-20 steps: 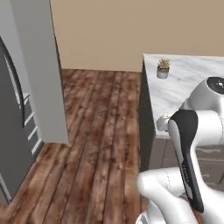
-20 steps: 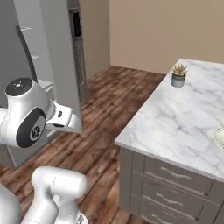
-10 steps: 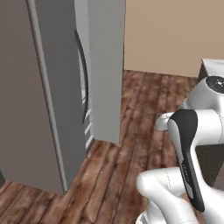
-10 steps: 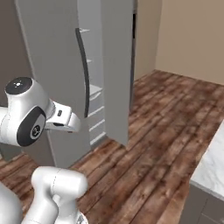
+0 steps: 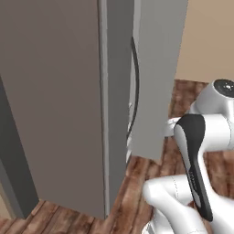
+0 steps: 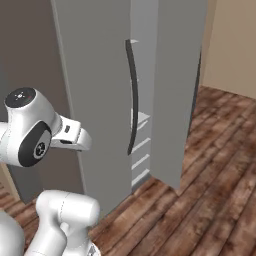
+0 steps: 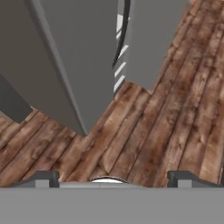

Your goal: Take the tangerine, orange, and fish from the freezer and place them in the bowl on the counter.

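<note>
1 freezer (image 6: pixel 100 90), tall and grey, w/ 1 long dark handle (image 6: pixel 132 100). Approx. 4 white shelves (image 6: pixel 140 145) visible in the gap, exact no. hard to tell. 1 wooden floor (image 7: pixel 166 109). 1 beige wall (image 6: pixel 230 45) behind.

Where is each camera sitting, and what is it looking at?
Left base view: behind the arm's left, facing the freezer; the white arm rises lower right.
Right base view: behind the arm's right, same freezer, handle; arm lower left.
Hand view: on the hand, looking down at the wood floor and the freezer's foot; open gripper at the bottom.
Shared: freezer, handle, floor.
</note>
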Controlling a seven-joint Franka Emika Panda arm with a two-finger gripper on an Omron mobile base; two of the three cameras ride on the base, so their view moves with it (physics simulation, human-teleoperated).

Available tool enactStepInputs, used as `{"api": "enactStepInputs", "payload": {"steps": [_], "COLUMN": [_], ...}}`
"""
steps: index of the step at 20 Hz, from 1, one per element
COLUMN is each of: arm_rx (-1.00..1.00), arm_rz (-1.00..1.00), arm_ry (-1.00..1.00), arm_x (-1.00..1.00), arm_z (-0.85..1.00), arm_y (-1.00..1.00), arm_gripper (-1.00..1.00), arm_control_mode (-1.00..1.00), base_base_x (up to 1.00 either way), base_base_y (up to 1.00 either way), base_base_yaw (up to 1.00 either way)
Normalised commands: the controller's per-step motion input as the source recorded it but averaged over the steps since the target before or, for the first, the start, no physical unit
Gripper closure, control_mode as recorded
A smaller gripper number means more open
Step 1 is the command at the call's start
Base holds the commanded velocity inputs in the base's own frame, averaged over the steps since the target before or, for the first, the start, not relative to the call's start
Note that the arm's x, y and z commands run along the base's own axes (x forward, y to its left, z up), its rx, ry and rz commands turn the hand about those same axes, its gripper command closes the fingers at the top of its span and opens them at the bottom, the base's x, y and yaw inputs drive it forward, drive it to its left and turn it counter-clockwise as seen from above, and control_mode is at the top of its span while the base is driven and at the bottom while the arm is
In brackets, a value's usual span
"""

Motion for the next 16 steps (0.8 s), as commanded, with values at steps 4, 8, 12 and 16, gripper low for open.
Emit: {"api": "enactStepInputs", "payload": {"steps": [4,8,12,16], "arm_rx": [0.0,0.0,0.0,0.0], "arm_rz": [0.0,0.0,0.0,0.0], "arm_ry": [0.0,0.0,0.0,0.0], "arm_x": [0.0,0.0,0.0,0.0], "arm_z": [0.0,0.0,0.0,0.0], "arm_y": [0.0,0.0,0.0,0.0], "arm_gripper": [-1.0,-1.0,-1.0,-1.0], "arm_control_mode": [1.0,1.0,1.0,1.0], "base_base_x": [0.96,0.68,0.71,0.58], "base_base_y": [0.1,-0.13,-0.4,-0.62], "base_base_yaw": [0.2,0.35,0.42,0.44]}}
